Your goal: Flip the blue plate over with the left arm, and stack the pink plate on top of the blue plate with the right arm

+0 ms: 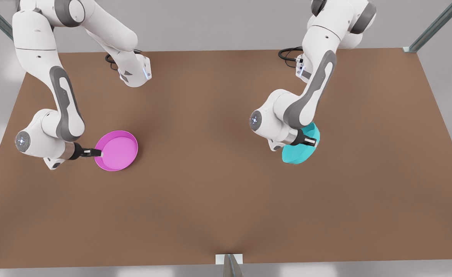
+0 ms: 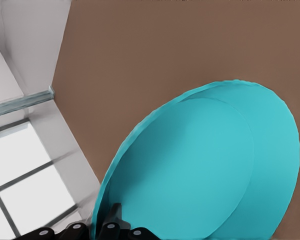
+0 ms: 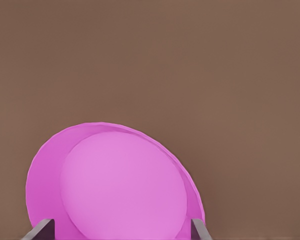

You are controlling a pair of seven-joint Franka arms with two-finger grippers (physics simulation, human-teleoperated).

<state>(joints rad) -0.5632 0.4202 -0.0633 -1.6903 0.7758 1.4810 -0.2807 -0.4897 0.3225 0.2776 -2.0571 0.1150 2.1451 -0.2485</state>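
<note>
**Brown table, two plates**

A plain brown table [image 1: 218, 184] fills most of the front view. The pink plate [image 1: 117, 151] lies flat on it, rim up, at the frame's left centre. The blue plate [image 1: 296, 154] sits right of centre, tilted steeply with its hollow inner side showing; whether its lower edge touches the table cannot be told.

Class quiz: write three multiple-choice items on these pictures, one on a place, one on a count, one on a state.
1. In the front view, the pink plate lies on the: A left; B right; C centre.
2. Plates in all: A two; B three; C four.
3. The blue plate is: A lying flat; B tilted; C stacked on the pink one.
Answers: 1 A, its rim at the open right end effector. 2 A, one pink, one blue. 3 B, the left end effector grips its rim, one edge raised.
</note>
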